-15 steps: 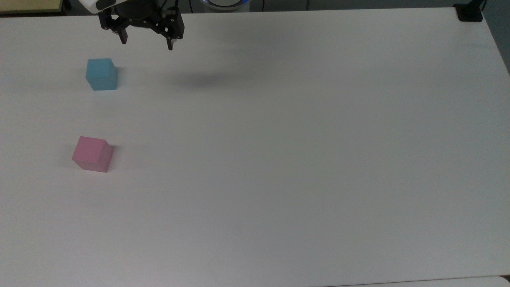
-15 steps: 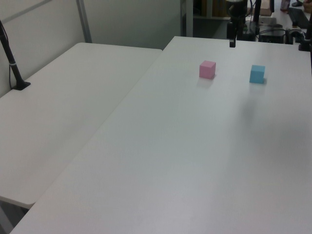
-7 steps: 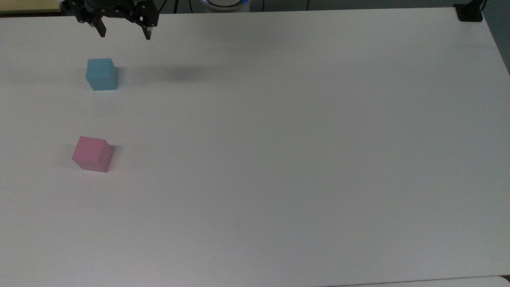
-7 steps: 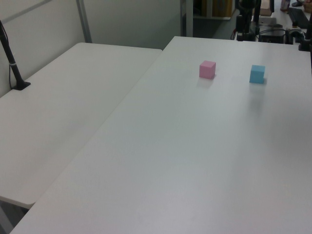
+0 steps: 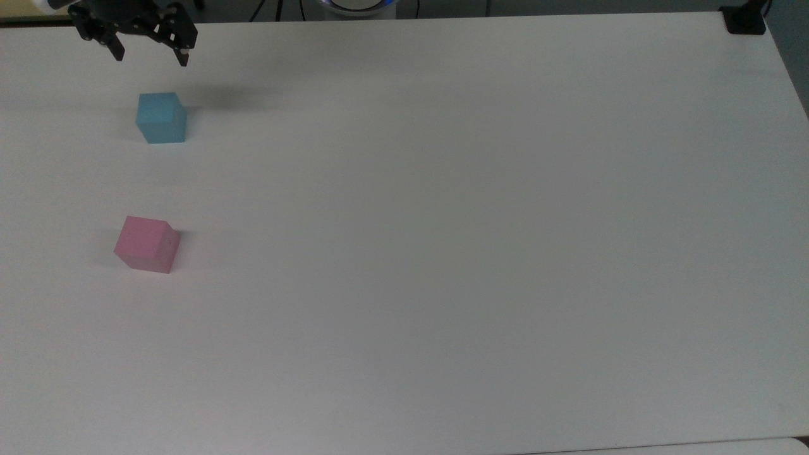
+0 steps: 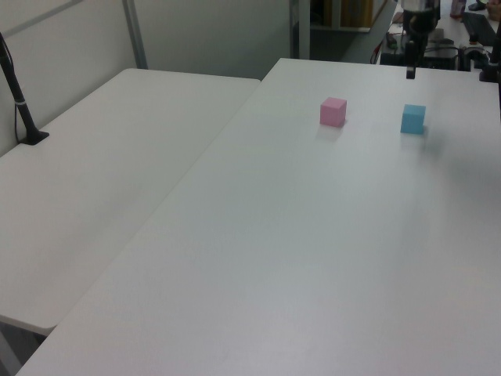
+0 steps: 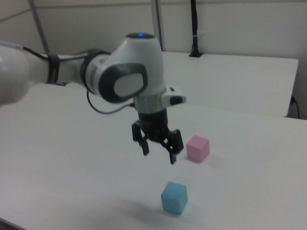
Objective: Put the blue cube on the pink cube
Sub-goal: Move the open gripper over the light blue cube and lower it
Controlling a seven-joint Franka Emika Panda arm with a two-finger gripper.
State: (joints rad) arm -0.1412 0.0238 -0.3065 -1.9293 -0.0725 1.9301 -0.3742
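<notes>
The blue cube [image 5: 162, 117] rests on the white table at the top view's upper left, also seen in the left view [image 6: 413, 119] and the right view [image 7: 173, 197]. The pink cube [image 5: 147, 244] sits apart from it, lower in the top view, left of it in the left view [image 6: 333, 112], and behind it in the right view [image 7: 197, 148]. My gripper [image 5: 150, 57] hangs open and empty in the air above the blue cube, just past its far side in the top view; the right view [image 7: 159, 155] shows both fingers spread, well above the table.
The white table [image 5: 442, 221] spreads wide to the top view's right. A black post base [image 5: 744, 20] stands at its far right corner. A second white table [image 6: 94, 172] adjoins at the left view's left, with a black clamp stand [image 6: 23, 117] on it.
My gripper has travelled to the top view's left, from right of the blue cube to above it, staying open. Both cubes have kept their places.
</notes>
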